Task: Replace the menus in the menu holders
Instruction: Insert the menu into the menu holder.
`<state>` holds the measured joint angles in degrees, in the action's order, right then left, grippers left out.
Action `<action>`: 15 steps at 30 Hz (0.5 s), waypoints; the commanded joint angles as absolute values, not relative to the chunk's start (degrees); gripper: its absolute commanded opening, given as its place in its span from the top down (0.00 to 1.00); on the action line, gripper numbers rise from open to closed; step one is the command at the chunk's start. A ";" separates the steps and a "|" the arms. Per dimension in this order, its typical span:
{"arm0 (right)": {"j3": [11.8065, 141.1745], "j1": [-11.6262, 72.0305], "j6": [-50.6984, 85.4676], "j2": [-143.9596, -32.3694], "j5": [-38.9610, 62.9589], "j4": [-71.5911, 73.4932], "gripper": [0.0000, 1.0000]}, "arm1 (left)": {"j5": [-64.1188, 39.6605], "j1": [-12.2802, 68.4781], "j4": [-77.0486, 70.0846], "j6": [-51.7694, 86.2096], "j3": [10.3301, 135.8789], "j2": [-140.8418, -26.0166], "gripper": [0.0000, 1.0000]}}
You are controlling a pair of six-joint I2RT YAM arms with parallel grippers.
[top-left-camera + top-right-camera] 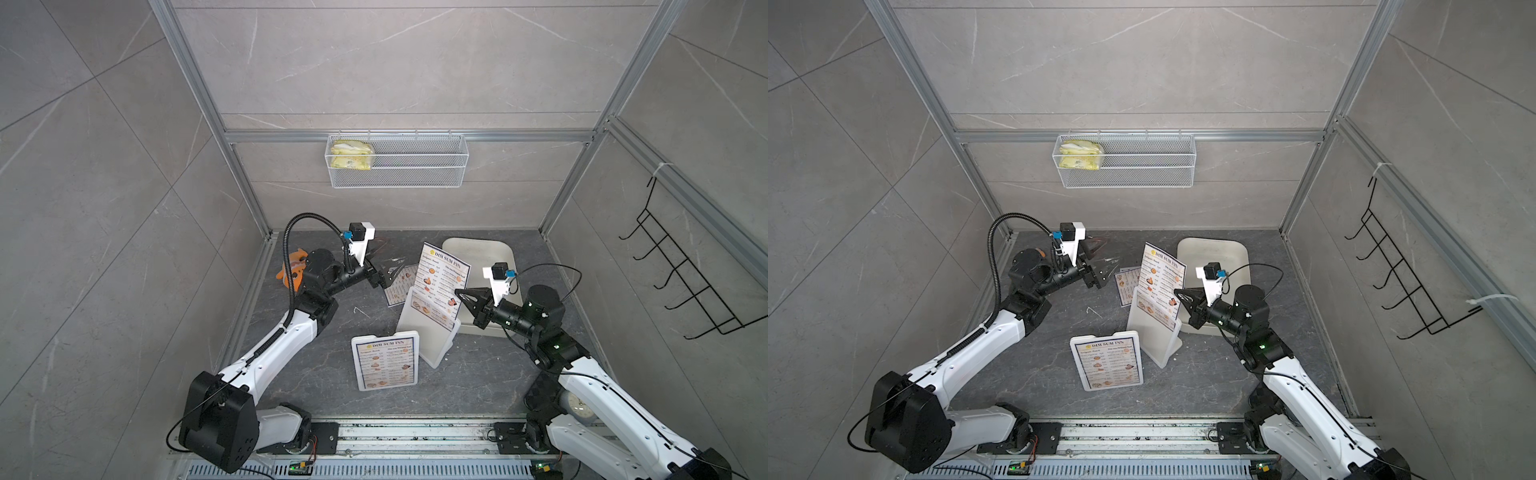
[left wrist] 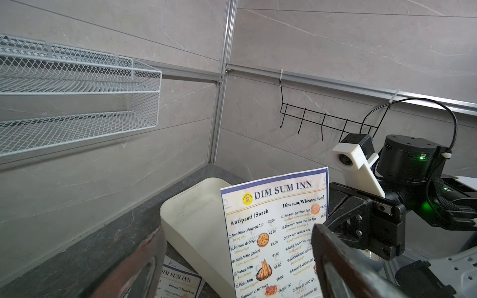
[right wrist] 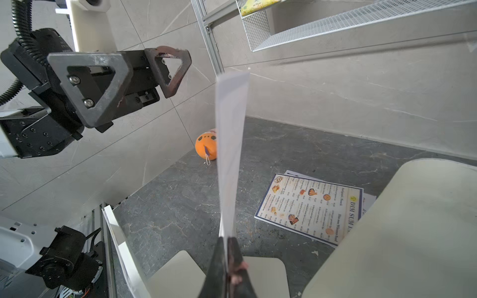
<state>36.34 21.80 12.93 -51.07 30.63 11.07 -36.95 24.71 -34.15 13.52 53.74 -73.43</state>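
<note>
right wrist view looks along the right fingers [image 3: 228, 247], pressed together on one edge of the held menu [image 3: 230, 144], which shows edge-on as a thin white strip rising from the tips. in both top views that sheet stands upright and tilted, its "dim sum inn" heading uppermost, pinched about halfway up the edge nearer the right arm. its lower end overlaps the upper rim of the standing menu holder [image 1: 422, 338], a white frame leaning on the tabletop [image 1: 316, 390]. whether the sheet's bottom edge sits inside the slot i cannot tell. just in front, close to that frame's near corner, the second menu holder [image 1: 384, 360] shows a printed menu in its frame.

the left fingers [image 1: 386, 266] are spread wide apart with nothing between them, above the loose menus [image 3: 309, 206]. these are two sheets stacked askew, flat on the tabletop between the held menu and the left arm. the held menu's free edge faces the left fingers across a clear gap.

behind the held menu sits the cream tray [image 1: 478, 253], its near rim under the right wrist. an orange toy [image 3: 206, 144] rests near the back wall behind the left arm. a broad bare stretch of tabletop lies between the left arm and the two holders, with a narrower strip along the front rail. the mesh basket [image 1: 415, 174] and hook rack [image 1: 685, 286] hang on the walls, well above everything.
</note>
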 commanded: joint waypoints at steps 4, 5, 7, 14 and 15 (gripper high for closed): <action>33.32 22.37 14.15 -48.25 30.16 12.73 0.90 | -36.12 24.43 -35.12 12.25 53.27 -71.19 0.10; 32.86 22.40 14.24 -47.57 29.90 12.83 0.89 | -35.99 24.43 -35.06 12.28 53.27 -71.21 0.10; 32.39 22.48 13.99 -46.40 30.28 12.50 0.87 | -35.95 24.41 -35.00 12.32 53.27 -71.20 0.10; 32.14 22.51 13.32 -42.81 31.50 6.89 0.74 | -36.04 24.43 -35.15 12.52 52.92 -70.90 0.10; 32.00 22.57 13.44 -42.22 31.18 6.15 0.71 | -35.99 24.43 -35.04 12.53 52.75 -70.82 0.10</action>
